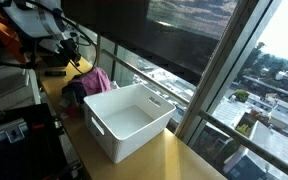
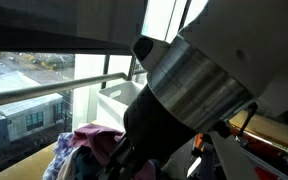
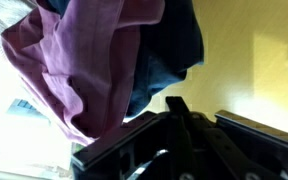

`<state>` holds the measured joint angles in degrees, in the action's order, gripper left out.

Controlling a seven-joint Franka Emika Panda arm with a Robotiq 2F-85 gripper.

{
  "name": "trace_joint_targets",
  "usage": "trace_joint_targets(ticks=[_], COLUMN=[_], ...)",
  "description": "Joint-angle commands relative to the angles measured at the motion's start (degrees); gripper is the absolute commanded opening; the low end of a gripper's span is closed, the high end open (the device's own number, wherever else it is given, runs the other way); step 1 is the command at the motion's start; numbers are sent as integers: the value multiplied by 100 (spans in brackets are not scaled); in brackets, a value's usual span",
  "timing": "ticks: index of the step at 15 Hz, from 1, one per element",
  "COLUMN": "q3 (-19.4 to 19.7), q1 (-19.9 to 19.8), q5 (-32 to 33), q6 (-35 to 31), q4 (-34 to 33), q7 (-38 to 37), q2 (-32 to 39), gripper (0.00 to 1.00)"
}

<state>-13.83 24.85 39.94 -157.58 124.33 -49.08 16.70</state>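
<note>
A heap of clothes lies on the yellow table: a pink garment (image 3: 79, 60) and a dark blue one (image 3: 169, 45), also seen as a pile (image 1: 89, 84) (image 2: 89, 143) in both exterior views. My gripper (image 3: 177, 104) comes in from the bottom of the wrist view. Its two dark fingers are pressed together into one narrow tip just beside the blue garment's edge, over bare table. No cloth shows between them. In an exterior view the arm (image 2: 194, 90) fills most of the picture and the fingers show at the bottom, in front of the clothes.
A white open bin (image 1: 130, 121) (image 2: 119, 95) stands on the table next to the clothes, with nothing visible inside. Big windows with a railing (image 1: 154, 75) run along the table's far side. Dark equipment (image 1: 14, 125) sits beside the table.
</note>
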Motion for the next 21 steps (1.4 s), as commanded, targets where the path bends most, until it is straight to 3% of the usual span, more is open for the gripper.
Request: trace_joint_targets(ticks=[1,6,11,12,14,15,16,18,21], q3=[-80,277,724,794,832,805,757,673,615], q1=[27,129,81,62,19,21,13,27,82], q5=[-146,12,248,255,84,-24,-151,-431,-888], q6=[655,1271,1218,1202,1109,1072,1038,927,787], q4=[-401,-790,-973,-1017,-1118,-1177,-1226,-1314,-1351], q7=[329,444,556,583,703,775,855,1032,1367], q2=[-12,394,935,1057,1346,1491,1604,1779,1796], gripper=[27,63,99,100,100,95,75,65,40])
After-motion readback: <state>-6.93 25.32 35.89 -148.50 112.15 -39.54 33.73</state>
